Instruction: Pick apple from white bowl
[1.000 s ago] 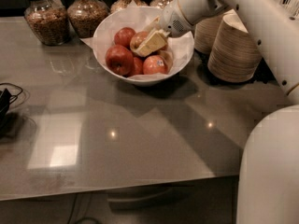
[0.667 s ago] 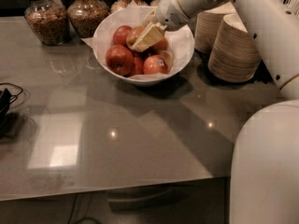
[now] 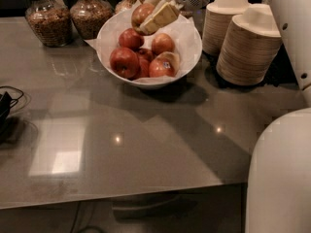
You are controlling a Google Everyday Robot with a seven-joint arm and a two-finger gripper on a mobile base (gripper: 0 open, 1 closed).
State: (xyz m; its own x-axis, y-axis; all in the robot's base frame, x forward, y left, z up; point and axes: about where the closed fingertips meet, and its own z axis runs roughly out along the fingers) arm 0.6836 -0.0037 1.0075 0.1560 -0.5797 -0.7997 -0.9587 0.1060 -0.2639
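the grey table [image 3: 146, 144] fills most of the view, glossy, with pale patches of reflected light on it. my white body [image 3: 279, 178] bulks up at the lower right, and my arm [image 3: 286, 33] runs up the right edge and across the top toward the far side of the table. the white bowl [image 3: 192, 57] stands toward the back of the table, wide and round, lined with crinkled white paper [image 3: 187, 30]. just to its right are two stacks of beige paper bowls [image 3: 250, 47], the nearer stack larger in view than the one behind it. to the bowl's left stand two glass jars [image 3: 46, 16] holding something brown and grainy, side by side at the table's far edge. five red apples [image 3: 124, 62] lie heaped in the bowl, the front right one with a small dark sticker. my gripper [image 3: 154, 14] is over the back of the bowl, near the far rim, its tan fingers [image 3: 164, 14] clamped onto the apple [image 3: 140, 12], one finger lying across its right side. the apple is held above the heap, reddish with a paler patch; whether it touches the apple below it, i cannot tell. a black cable [image 3: 6, 103] lies at the table's left edge.
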